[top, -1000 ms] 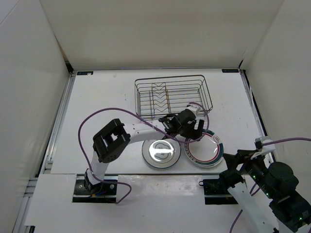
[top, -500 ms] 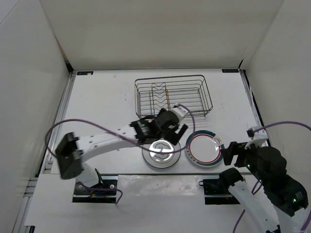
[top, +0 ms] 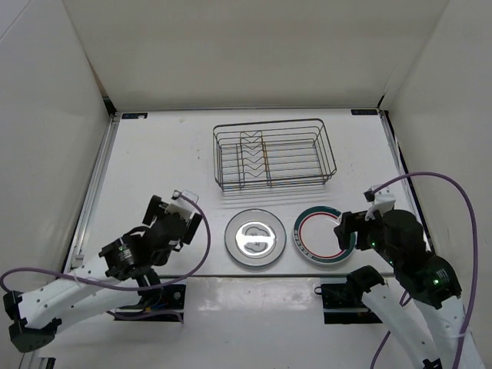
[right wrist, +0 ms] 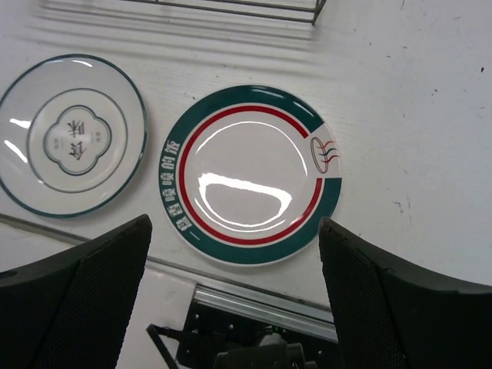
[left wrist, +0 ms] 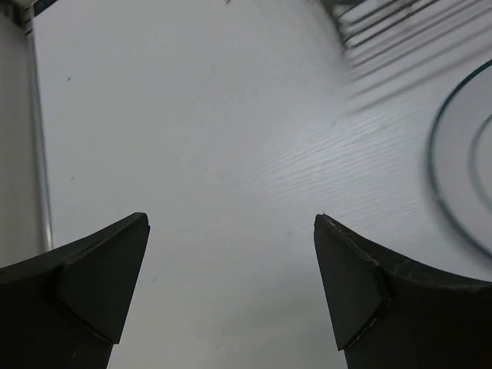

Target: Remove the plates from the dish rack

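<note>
The silver wire dish rack [top: 273, 154] stands at the back of the table with nothing showing in it. Two plates lie flat in front of it. The grey-rimmed plate [top: 255, 237] is on the left and the red and teal ringed plate [top: 323, 234] on the right. My left gripper [top: 175, 217] hovers open over bare table left of the plates, nothing between its fingers [left wrist: 100, 277]. My right gripper [right wrist: 234, 227] is open above the right rim of the red and teal plate [right wrist: 250, 173], holding nothing. The grey-rimmed plate [right wrist: 73, 134] shows to its left.
White walls enclose the table on three sides. A metal rail [right wrist: 269, 304] runs along the near edge, with both arm bases [top: 150, 296] and purple cables [top: 430, 184] there. The rack's near side [right wrist: 231, 9] lies just beyond the plates.
My left arm has pulled back from the plates, up and to the left over bare table. My right gripper has opened wider and come forward over the red and teal plate.
</note>
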Available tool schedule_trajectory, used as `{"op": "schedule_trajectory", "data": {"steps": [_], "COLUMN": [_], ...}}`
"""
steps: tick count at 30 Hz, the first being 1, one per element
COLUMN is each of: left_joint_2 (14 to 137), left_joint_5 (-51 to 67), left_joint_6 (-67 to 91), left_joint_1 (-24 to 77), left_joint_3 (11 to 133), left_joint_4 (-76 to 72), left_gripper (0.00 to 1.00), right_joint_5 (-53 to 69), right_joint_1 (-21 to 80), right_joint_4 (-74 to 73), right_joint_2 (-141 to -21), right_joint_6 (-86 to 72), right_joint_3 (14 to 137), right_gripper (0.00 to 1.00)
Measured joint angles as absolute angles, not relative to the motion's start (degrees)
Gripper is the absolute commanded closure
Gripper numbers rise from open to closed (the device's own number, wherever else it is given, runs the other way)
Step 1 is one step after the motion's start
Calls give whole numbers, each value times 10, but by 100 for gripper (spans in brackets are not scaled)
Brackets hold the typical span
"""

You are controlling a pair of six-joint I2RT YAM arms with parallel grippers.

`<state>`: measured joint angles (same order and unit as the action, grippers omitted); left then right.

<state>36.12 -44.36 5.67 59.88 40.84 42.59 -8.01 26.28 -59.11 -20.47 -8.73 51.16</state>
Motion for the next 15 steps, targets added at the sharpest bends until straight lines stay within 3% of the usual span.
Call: {"op": "schedule_trajectory", "data": {"steps": [7,15], "left_joint_2": [251,183], "left_joint_5": [-524,-571], "left_joint_6": [13,-71], "left_joint_1": [605,620], "left_joint_3": [303,219], "left_joint_4": [445,338], "left_gripper": [0,0], "right_joint_5": [-110,-155], "right_joint_1": [263,263], "right_joint_4": [-548,-531], "right_joint_2": [-224,-199], "right_joint_6": [-80,-87], "right_joint_3": [429,403], "right_gripper": [10,10]}}
